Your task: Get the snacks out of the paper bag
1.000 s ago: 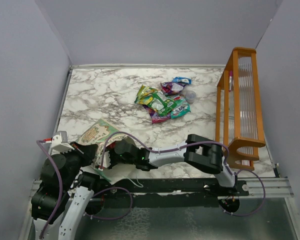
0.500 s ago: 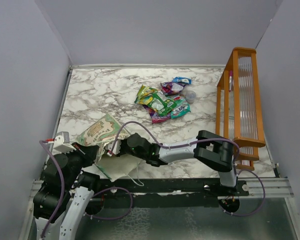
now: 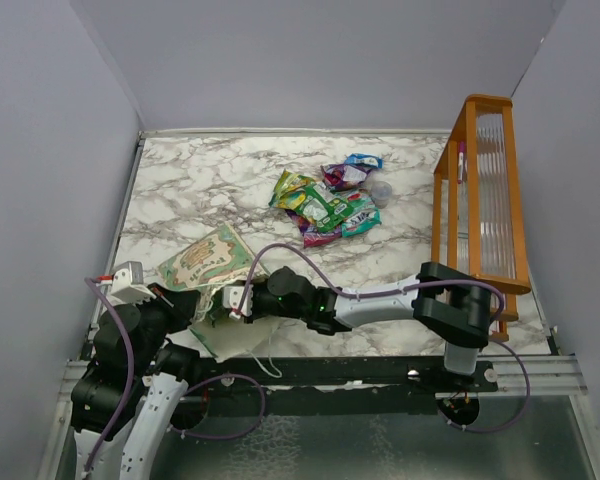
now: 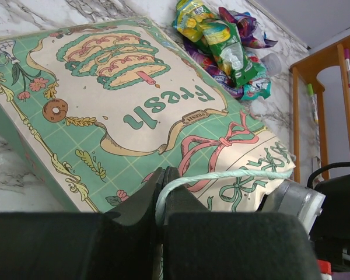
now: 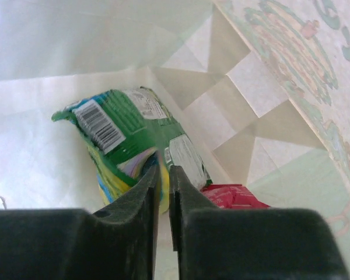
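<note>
Lying flat on the marble surface [image 3: 200,185], the bag [image 3: 205,258] shows its cream "Fresh" front upward, with its mouth turned toward the arm bases. The left claw [image 4: 163,178] sits at the near edge of that mouth, clenched on the thin pale handle [image 4: 221,175]. The string comes out from between the fingers and curves across the bag's front toward its right corner.

The right arm stretches in low from the bag's right side, and the right claw [image 5: 162,170] is pushed through the mouth into the white lining. In there it is over a green packet [image 5: 122,134], its fingers almost together with the packet's yellow edge behind them. The barcode end of the packet points deeper into the bag. A red packet [image 5: 233,196] lies just beside the green one, to its right; part of it is hidden behind the fingers, so I cannot tell whether the two touch.

Well beyond the bag, toward the far right, a heap of snacks [image 3: 325,205] lies loose on the surface: purple, yellow-green, teal and blue packets piled on one another. A clear cup [image 3: 381,191] stands just beside the heap, on the side away from the bag. Farther right of the bag stands the orange rack [image 3: 480,200].
</note>
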`<move>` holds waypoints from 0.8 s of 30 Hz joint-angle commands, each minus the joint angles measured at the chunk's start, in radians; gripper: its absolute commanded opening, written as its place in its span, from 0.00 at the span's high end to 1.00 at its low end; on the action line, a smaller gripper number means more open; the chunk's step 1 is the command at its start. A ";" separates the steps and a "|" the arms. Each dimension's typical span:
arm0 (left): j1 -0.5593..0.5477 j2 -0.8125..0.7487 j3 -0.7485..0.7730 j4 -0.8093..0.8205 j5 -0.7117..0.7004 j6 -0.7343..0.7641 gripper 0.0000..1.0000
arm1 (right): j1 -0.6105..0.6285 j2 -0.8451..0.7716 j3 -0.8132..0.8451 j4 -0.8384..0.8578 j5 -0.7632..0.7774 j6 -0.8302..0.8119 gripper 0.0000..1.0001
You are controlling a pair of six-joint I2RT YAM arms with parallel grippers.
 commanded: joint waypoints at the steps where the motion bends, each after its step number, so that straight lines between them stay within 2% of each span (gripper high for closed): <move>1: -0.005 0.004 0.002 0.006 0.016 -0.001 1.00 | 0.001 -0.028 0.006 -0.051 -0.074 -0.003 0.78; 11: -0.005 0.011 0.009 0.015 0.016 0.005 1.00 | 0.018 -0.058 -0.014 -0.099 -0.209 -0.123 0.35; 15: -0.005 0.015 0.001 0.036 0.032 -0.004 1.00 | 0.026 0.025 0.039 -0.056 -0.148 -0.115 0.29; 24: -0.004 0.042 0.027 0.038 0.050 0.007 1.00 | 0.028 0.191 0.185 0.006 -0.010 -0.112 0.27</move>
